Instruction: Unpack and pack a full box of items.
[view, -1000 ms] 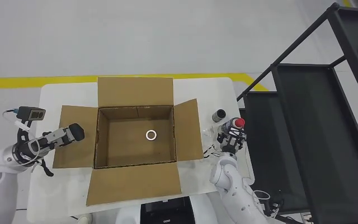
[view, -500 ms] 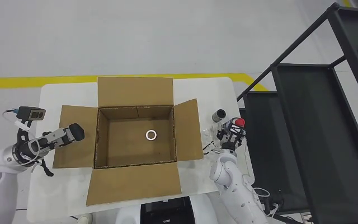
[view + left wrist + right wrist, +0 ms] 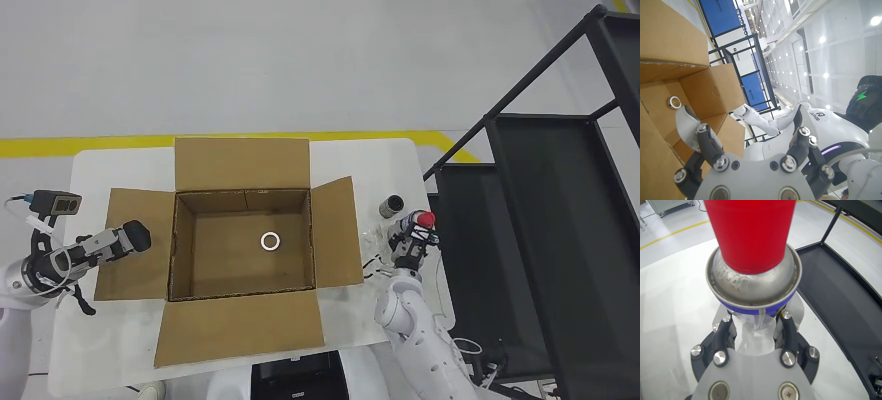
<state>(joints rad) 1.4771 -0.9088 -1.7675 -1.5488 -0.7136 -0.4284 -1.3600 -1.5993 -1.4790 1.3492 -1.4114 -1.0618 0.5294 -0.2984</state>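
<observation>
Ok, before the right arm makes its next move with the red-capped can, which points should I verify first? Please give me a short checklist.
1. The right gripper is shut on the can: ok.
2. Whether the can stands on the table or is lifted: cannot tell.
3. The dark cylinder beside the can is apart from it: ok, but it is near.
4. The box has all its flaps folded out and its opening free: ok.
5. The metal ring lies on the box floor with room around it: ok.
6. The left gripper is open and outside the box, by its left flap: ok.
</observation>
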